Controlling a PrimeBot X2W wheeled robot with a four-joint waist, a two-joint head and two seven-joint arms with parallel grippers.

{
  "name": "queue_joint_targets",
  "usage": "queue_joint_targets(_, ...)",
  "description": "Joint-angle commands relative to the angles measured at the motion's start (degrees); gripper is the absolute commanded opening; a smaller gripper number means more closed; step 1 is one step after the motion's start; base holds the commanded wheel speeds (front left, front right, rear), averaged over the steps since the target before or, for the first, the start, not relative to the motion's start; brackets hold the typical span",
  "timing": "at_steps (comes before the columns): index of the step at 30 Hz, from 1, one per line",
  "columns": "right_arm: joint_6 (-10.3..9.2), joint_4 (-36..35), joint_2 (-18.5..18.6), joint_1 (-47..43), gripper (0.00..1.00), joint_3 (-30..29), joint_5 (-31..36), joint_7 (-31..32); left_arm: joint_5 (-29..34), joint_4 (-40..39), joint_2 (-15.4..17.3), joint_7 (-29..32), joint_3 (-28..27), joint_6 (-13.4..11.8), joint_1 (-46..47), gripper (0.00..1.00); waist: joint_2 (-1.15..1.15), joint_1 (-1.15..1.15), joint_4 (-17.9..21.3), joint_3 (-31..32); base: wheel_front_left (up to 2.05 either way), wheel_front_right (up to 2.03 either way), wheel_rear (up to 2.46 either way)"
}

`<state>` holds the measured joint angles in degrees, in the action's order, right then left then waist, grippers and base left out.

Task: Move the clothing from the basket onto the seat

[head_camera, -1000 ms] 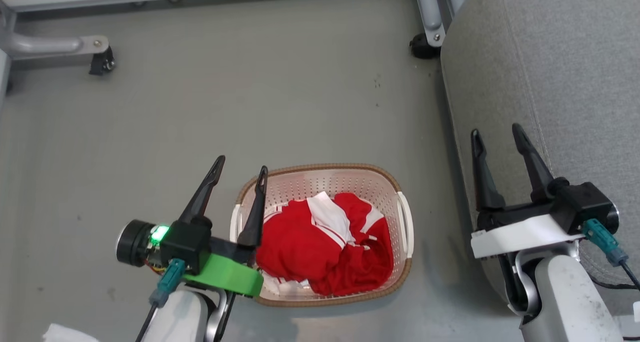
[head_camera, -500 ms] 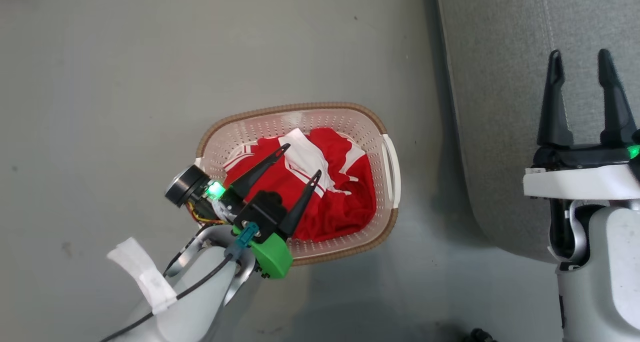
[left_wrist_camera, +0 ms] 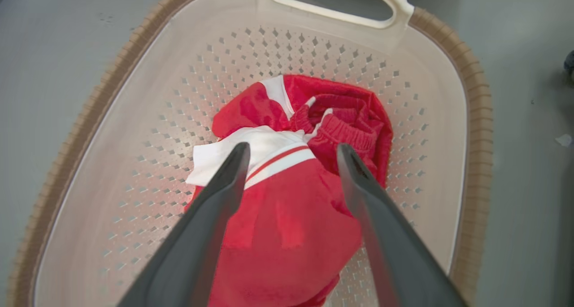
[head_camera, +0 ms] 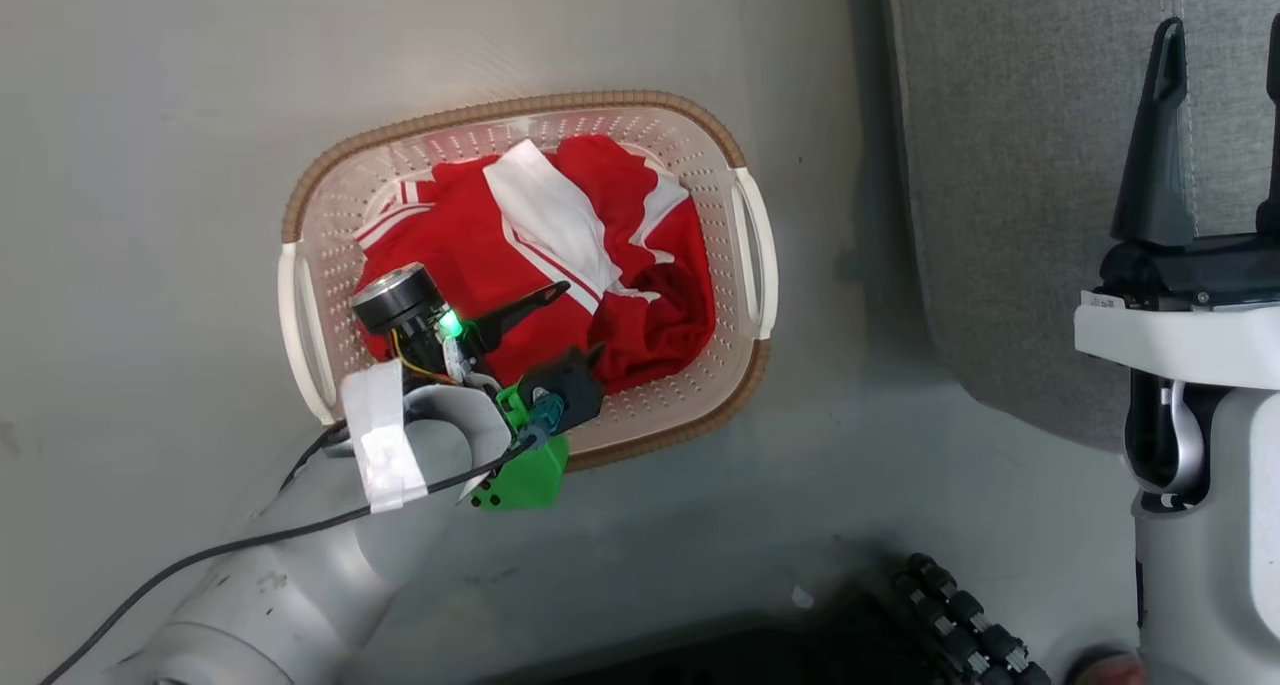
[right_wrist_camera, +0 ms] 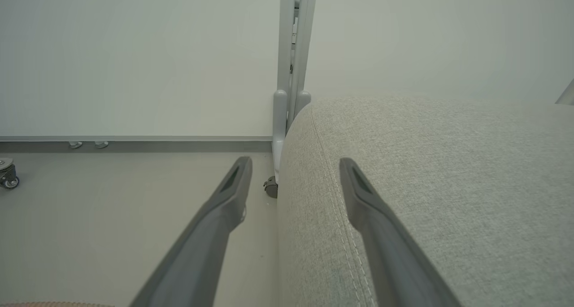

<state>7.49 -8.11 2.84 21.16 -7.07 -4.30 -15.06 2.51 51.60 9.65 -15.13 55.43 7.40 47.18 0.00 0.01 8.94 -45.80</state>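
Head view: the basket [head_camera: 500, 110] sits on the grey floor [head_camera: 150, 165] in the upper middle of the frame, long axis running left to right, with one white handle at each end. The clothing [head_camera: 470, 245] lies inside it, a crumpled red bundle with a white panel at upper centre and white stripes at the left edge. It covers most of the basket's bottom.

The left gripper [head_camera: 572, 320] is over the lower left part of the basket, fingers pointing toward upper right across the red fabric. Its jaws are spread wide, with nothing pinched between them.

Left wrist view: the left gripper [left_wrist_camera: 292, 150] straddles the clothing [left_wrist_camera: 287, 226]. Red fabric fills the gap between the two fingers, and both tips end level with the white, red-striped band across the bundle. I cannot tell whether the fingers touch the cloth or are just above it. The perforated basket wall [left_wrist_camera: 157, 118] rings the bundle, with a handle at top centre.

The seat [head_camera: 1000, 165] takes up the upper right of the head view, beside the basket but apart from it, with a strip of floor between them. No clothing lies on the part I can see.

The right gripper [head_camera: 1220, 35] is at the right edge, over the seat, well away from the basket. In the right wrist view it [right_wrist_camera: 294, 163] is spread wide and empty. One finger is over the floor, the other over the seat's [right_wrist_camera: 448, 172] stitched seam.
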Motion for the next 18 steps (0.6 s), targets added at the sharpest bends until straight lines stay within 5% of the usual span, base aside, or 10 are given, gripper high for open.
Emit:
queue_joint_targets(1, 0.0, -0.6, 0.1, 0.7, 1.0, 0.1, 0.5, -0.2, -0.8, 1.8, -0.2, 0.0, 1.4, 0.1, 1.6, 1.0, 0.0, -0.01, 1.6, -3.3, 0.0, 0.0, 0.0)
queue_joint_targets(7, 0.0, -1.9, 0.1, 1.4, 1.0, 0.3, 0.8, -0.2, -0.7, 10.3, -2.2, 0.2, 5.6, 0.1, 6.3, 1.0, 0.0, -0.01, 1.8, -5.4, 0.0, 0.0, 0.0)
queue_joint_targets(18, 0.0, -5.1, 0.1, 2.7, 1.0, 2.5, -0.5, -0.2, 0.6, 18.8, -4.1, 1.1, 7.3, -4.3, 10.3, 1.0, 0.0, -0.01, 2.3, -9.1, 0.0, 0.0, 0.0)
